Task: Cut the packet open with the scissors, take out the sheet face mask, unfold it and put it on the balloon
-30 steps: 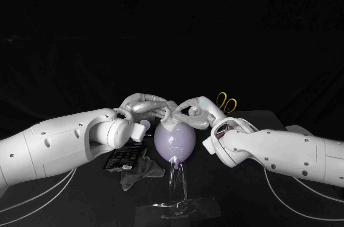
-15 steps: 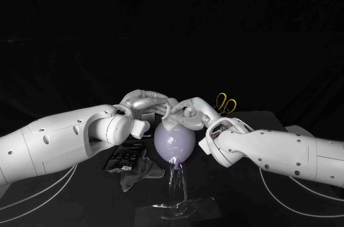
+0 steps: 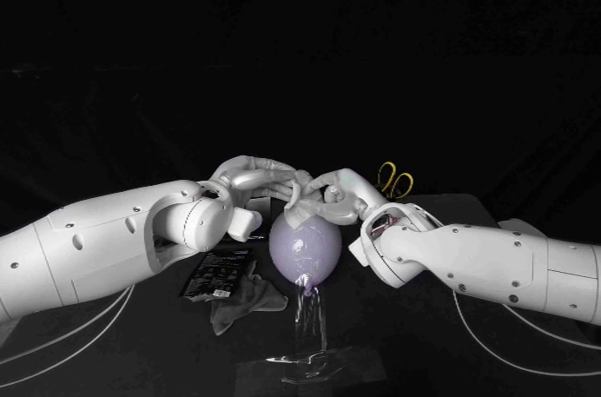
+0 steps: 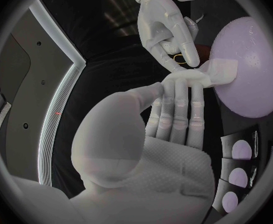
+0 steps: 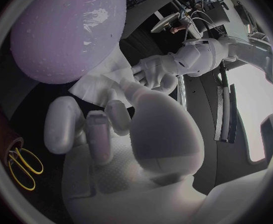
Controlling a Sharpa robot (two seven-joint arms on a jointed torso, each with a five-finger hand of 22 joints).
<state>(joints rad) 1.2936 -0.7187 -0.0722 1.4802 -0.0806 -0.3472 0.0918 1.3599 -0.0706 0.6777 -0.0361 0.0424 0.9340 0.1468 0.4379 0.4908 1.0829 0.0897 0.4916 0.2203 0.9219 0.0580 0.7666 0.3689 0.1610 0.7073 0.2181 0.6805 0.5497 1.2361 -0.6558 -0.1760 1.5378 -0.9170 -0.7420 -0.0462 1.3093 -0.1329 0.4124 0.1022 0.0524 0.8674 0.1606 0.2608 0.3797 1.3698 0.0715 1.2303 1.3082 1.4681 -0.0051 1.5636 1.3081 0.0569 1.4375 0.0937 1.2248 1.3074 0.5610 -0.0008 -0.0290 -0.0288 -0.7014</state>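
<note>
The sheet face mask is a small, pale, folded wad, not spread out, held just above the lilac balloon. The balloon stands upright on a clear stand about mid-table. Both hands meet just above it. The right hand has the mask pinched between thumb and a finger, the rest loosely curled. The left hand reaches in with its fingers nearly straight and close together, tips against the mask's edge; I can't tell if it truly grips. The black packet lies beside the balloon towards the table's left edge. The yellow-handled scissors lie by the far edge, right of the hands.
</note>
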